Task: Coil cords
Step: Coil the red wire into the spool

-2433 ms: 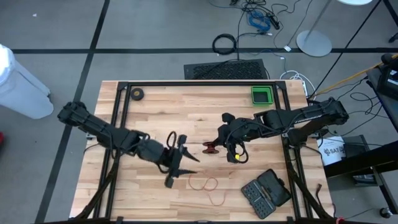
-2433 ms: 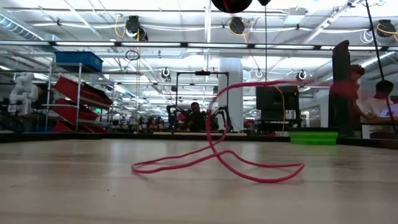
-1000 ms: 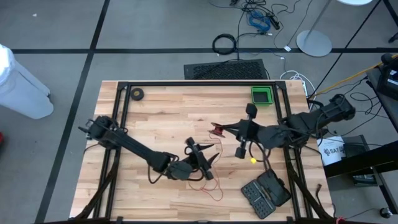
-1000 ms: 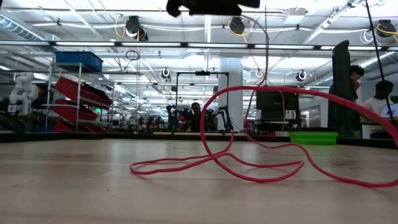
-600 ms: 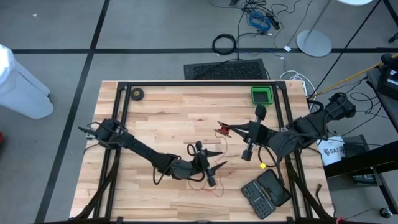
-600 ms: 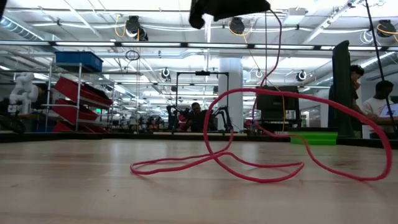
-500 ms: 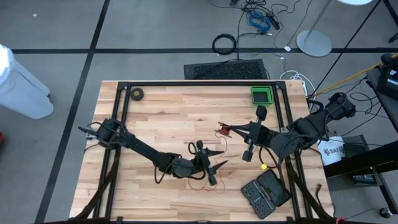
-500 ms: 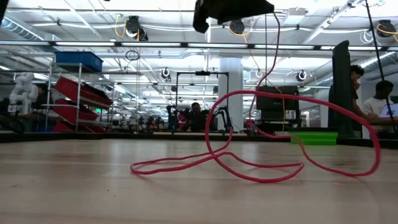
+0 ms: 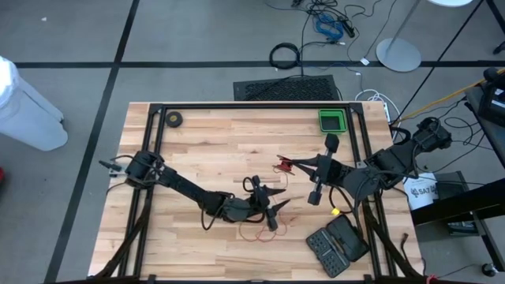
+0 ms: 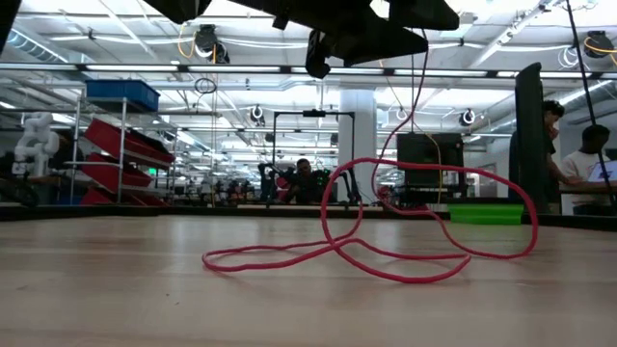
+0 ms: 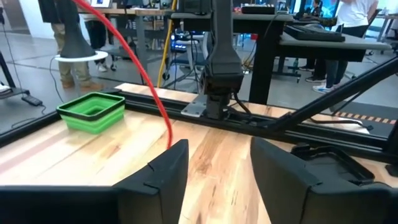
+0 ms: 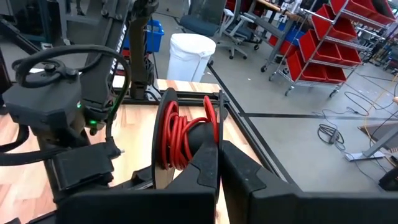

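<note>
Here the wooden surface point(image 9: 205, 150) is the biggest thing, with a black frame around it. The left arm reaches across it toward the front middle, low over the wood. Its left gripper point(image 9: 271, 211) hangs right over the loose loops of the red cord point(image 10: 386, 253). In the left wrist view the jaws stand apart, and the cord point(image 11: 134, 59) runs up just past one finger point(image 11: 168, 171); nothing sits between the jaws.

The right arm comes in from the right side. Its right gripper point(image 9: 304, 166) is up off the wood, right of the middle. Its jaws are clenched on the black reel point(image 12: 186, 140), which has red cord wound around it. From above, the reel point(image 9: 282, 166) shows as a small red and black thing at the tip of the jaws.

In the low view the cord lies in big floppy loops on the wood, and one strand goes up to the dark arms overhead.

A black tool case point(image 9: 338, 244) lies open at the front right corner. A green bin point(image 9: 331, 121) sits at the back right. A small black tape roll point(image 9: 173, 120) sits at the back left. A tiny yellow thing point(image 9: 334, 211) hangs on the right arm.
</note>
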{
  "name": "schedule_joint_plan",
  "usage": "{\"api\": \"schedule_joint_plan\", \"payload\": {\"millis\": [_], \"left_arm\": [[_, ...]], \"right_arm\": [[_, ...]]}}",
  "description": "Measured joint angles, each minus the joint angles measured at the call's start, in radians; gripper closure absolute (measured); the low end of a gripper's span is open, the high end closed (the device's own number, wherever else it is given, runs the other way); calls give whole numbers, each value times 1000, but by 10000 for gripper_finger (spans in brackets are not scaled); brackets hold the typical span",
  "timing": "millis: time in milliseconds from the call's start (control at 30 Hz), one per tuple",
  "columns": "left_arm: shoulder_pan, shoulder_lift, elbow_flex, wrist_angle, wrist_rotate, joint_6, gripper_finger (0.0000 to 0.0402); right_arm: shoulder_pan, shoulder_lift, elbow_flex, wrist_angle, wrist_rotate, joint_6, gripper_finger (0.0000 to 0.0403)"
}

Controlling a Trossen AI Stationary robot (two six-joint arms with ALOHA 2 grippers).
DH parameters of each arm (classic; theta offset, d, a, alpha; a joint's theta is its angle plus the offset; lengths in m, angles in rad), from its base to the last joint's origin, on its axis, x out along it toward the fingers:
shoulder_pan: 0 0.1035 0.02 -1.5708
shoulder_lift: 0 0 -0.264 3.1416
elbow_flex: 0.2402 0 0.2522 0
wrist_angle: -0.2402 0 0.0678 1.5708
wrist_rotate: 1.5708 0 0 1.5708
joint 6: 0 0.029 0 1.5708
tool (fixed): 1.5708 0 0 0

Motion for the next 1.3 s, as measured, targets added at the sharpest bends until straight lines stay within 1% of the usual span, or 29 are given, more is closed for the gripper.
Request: {"api": "schedule_joint_plan", "payload": {"millis": [133,233,467,600,667,800,867,1133,1300], "left_arm": [[1,0,0,0,0,7,252],[6,0,0,-2,-1,29,265],[28,0,0,-11,-8,32,267],[17,0,0,-31,-14,33,268],[5,0,0,-34,-45,53,268],[-15,0,0,-73,-171,86,268],[-15,1,0,-87,-197,86,268],[20,19,0,-80,-180,65,268],[53,63,0,-74,-66,-29,268]], "right_arm": [[0,0,0,1,0,0,403],[0,0,0,1,-2,0,403],[0,0,0,1,-5,0,403],[0,0,0,0,-6,0,403],[0,0,0,-1,-7,0,403],[0,0,0,-2,-8,0,403],[0,0,0,-3,-8,0,403],[0,0,0,-3,-8,0,403],[0,0,0,-4,-8,0,403]]}}
